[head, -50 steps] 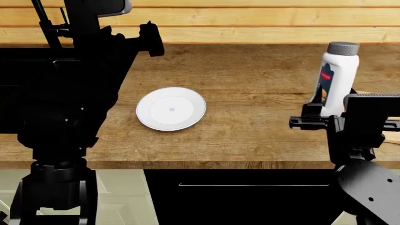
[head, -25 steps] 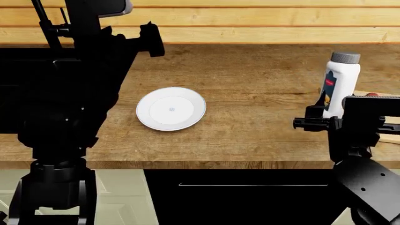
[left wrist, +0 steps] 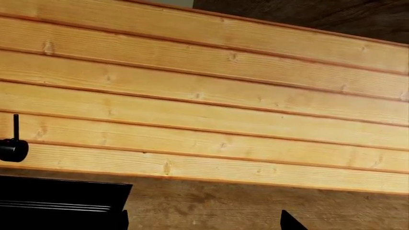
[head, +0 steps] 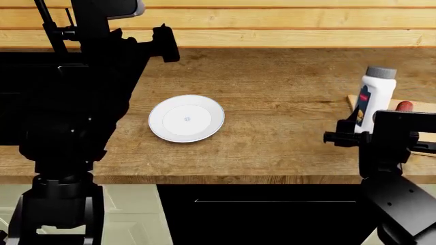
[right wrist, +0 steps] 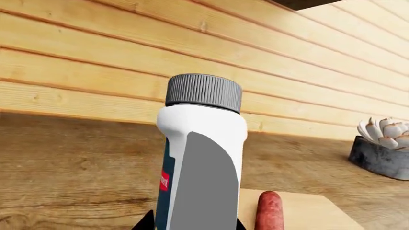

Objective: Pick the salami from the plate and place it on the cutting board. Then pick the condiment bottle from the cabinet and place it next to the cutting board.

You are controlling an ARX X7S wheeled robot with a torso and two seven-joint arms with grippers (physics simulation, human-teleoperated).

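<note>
The right gripper [head: 364, 133] pinches the upright bottle [head: 374, 97], its red label band unreadable, just left of the board [head: 422, 108] bearing the salami [head: 405, 106]; left gripper's state cannot be told.

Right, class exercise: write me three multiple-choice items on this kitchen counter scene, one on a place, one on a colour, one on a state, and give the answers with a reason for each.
1. Where is the salami?
A. on the plate
B. on the cutting board
C. in the left gripper

2. What colour is the condiment bottle's cap?
A. grey
B. red
C. blue

3. What state is the plate in?
A. empty
B. holding the salami
C. held by a gripper

Answers:
1 B, its red end lies on the cutting board beside the condiment bottle.
2 A, the ribbed cap is grey in both views.
3 A, its white surface is bare and no gripper is near it.
</note>
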